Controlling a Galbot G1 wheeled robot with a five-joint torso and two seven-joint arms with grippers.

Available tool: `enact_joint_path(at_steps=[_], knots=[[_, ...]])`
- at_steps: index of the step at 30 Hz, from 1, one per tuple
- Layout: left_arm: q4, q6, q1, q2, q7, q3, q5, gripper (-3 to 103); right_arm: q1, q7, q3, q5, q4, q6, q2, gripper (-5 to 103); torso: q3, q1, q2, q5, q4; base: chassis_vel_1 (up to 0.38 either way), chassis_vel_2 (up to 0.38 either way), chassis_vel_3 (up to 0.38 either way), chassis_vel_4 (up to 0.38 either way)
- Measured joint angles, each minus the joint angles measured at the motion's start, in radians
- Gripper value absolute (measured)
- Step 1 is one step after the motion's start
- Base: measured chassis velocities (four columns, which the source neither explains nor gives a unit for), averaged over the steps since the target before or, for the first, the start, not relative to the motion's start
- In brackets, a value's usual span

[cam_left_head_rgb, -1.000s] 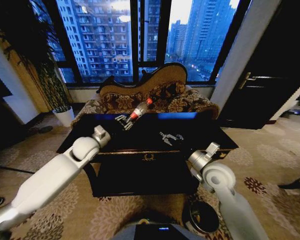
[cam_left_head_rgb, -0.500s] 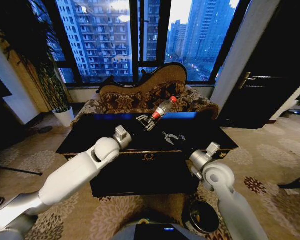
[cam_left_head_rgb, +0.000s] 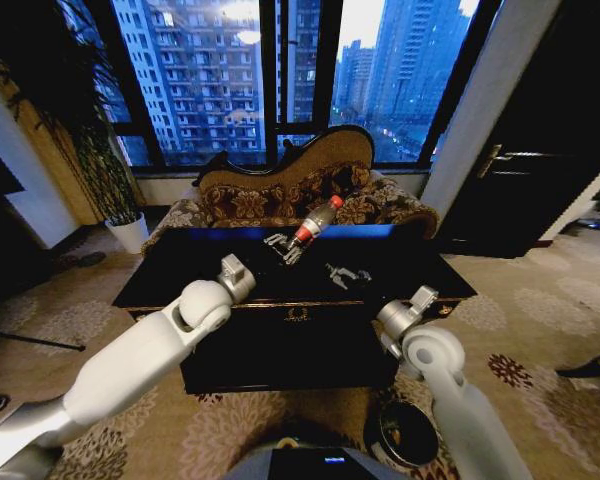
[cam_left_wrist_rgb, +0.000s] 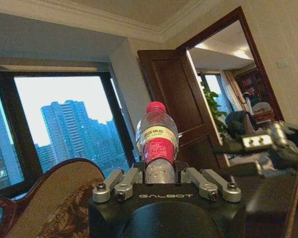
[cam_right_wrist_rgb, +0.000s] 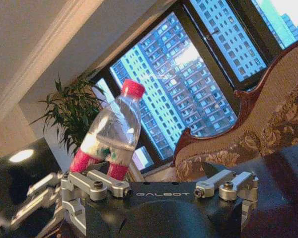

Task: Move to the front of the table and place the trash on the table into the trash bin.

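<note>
Left hand [cam_left_head_rgb: 283, 246] raised over the far part of the desk [cam_left_head_rgb: 210, 285], fingers clamped on the lower end of the bottle [cam_left_head_rgb: 316, 221]. Bottle tilted, red cap up and away from the robot, seen against the sofa [cam_left_head_rgb: 280, 195]. Left wrist view: bottle [cam_left_wrist_rgb: 157, 140] stands straight out from between the fingers [cam_left_wrist_rgb: 120, 181], red label just above the grip.

Right hand [cam_left_head_rgb: 347, 273] raised over the desk, right of the left hand and apart from it. Its fingers [cam_right_wrist_rgb: 227, 180] stand spread wide, nothing between them. Right wrist view catches the bottle [cam_right_wrist_rgb: 111, 133] off to one side, held in the left hand [cam_right_wrist_rgb: 44, 193].

Bin [cam_left_head_rgb: 408, 433] on the carpet by the desk's near right corner, close to the right arm's elbow.
</note>
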Motion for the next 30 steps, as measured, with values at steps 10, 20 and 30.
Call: enact_joint_path(at_steps=[10,20,30], knots=[[-0.014,0.003,-0.010,0.005,0.006,0.037,-0.001,28,0.002,0.000,0.009,0.052,0.041,0.000,-0.055,100,0.000,0.000,0.000,0.0001,-0.0003,0.000,0.000,0.000,0.000],[-0.020,0.014,-0.057,0.003,0.006,0.102,-0.005,28,0.003,0.000,0.002,0.061,0.048,0.000,-0.055,100,0.000,0.000,0.000,0.0001,-0.0001,0.000,0.000,0.000,0.000],[-0.020,0.026,-0.100,-0.005,0.003,0.150,-0.027,28,0.003,0.000,0.004,0.061,0.040,0.000,-0.054,100,0.000,0.000,0.000,0.0001,-0.0003,0.000,0.000,0.000,0.000]])
